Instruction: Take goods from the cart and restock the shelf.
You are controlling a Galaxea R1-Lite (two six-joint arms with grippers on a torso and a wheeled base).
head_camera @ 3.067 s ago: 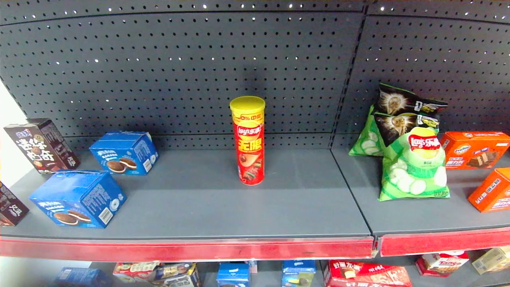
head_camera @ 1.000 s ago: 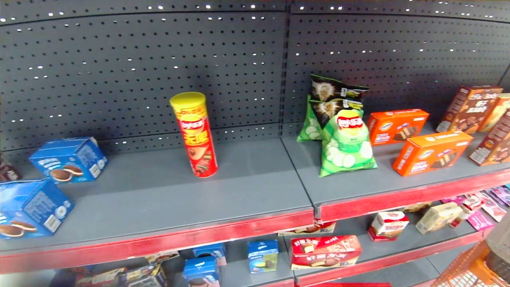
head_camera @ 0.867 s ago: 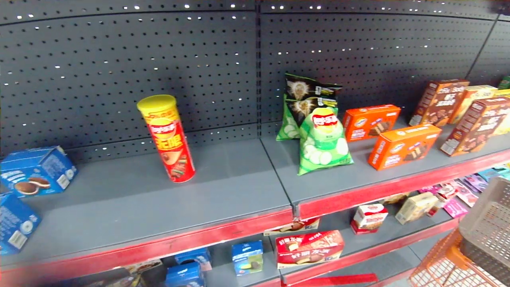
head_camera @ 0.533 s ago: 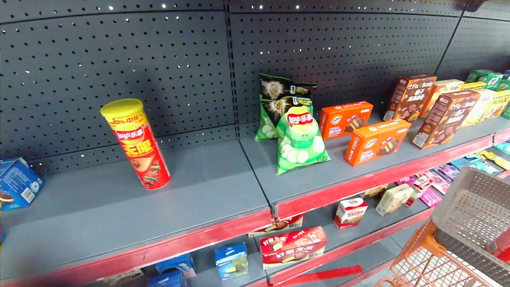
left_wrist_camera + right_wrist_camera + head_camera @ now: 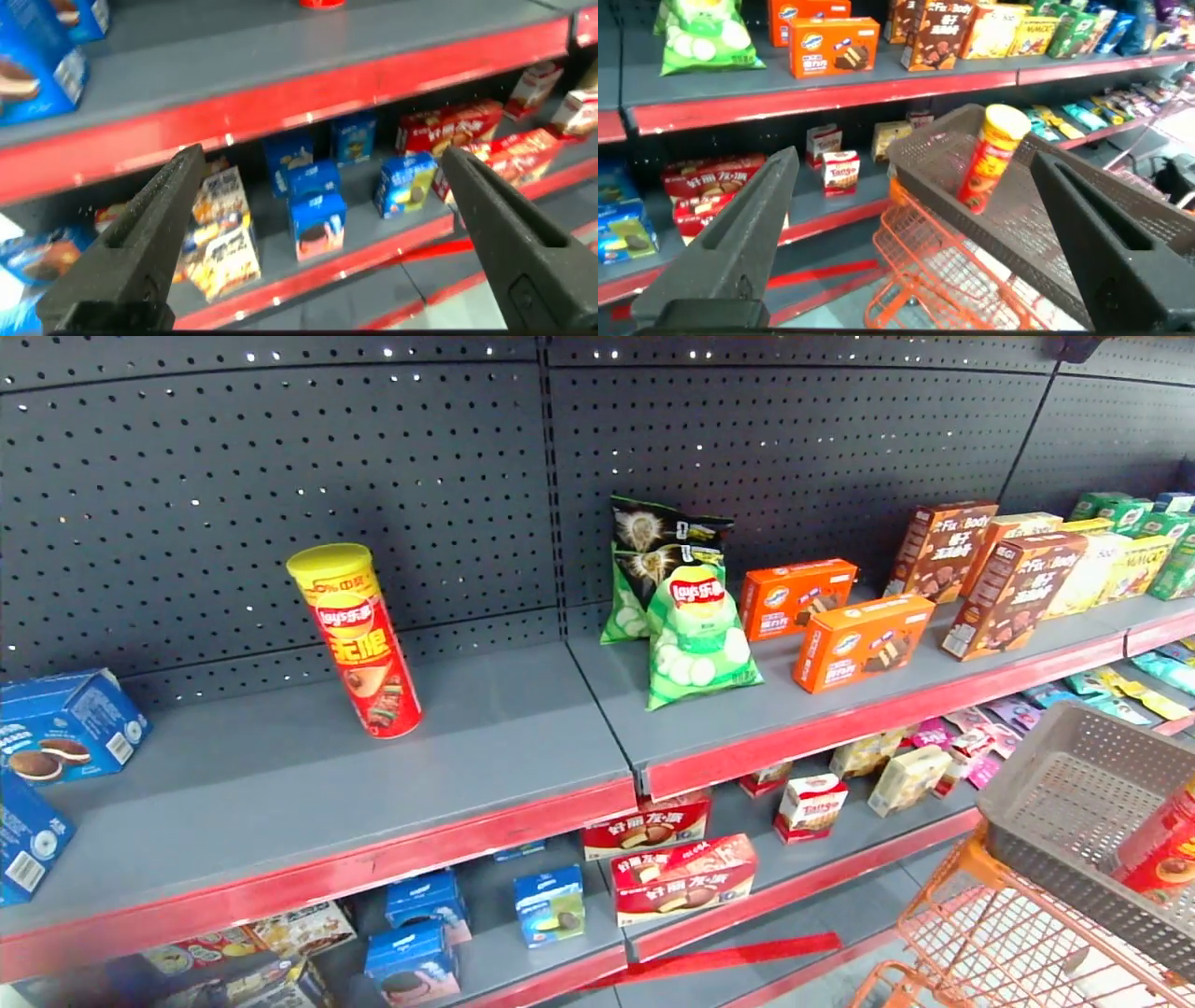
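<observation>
A tall red cardboard chip can with a yellow lid (image 5: 355, 639) stands upright on the grey metal shelf with a red front edge (image 5: 373, 784), left of centre in the head view. To its right on the same shelf are light green chip bags (image 5: 700, 635) and orange cardboard boxes (image 5: 864, 642), and blue cookie boxes (image 5: 65, 723) sit at the left edge.

At the lower right of the head view, a grey perforated plastic basket (image 5: 1055, 821) rests on an orange wire cart (image 5: 980, 933). A second red and yellow chip can (image 5: 992, 159) stands in it and seems to lean against the basket wall, though its base is hidden.

The right gripper (image 5: 913, 157) has its fingers spread wide and holds nothing. This second can shows between them, farther off and untouched. The left gripper (image 5: 320, 154) is also spread wide and empty, facing the lower shelf's small blue boxes (image 5: 313, 201), well apart from both cans.
</observation>
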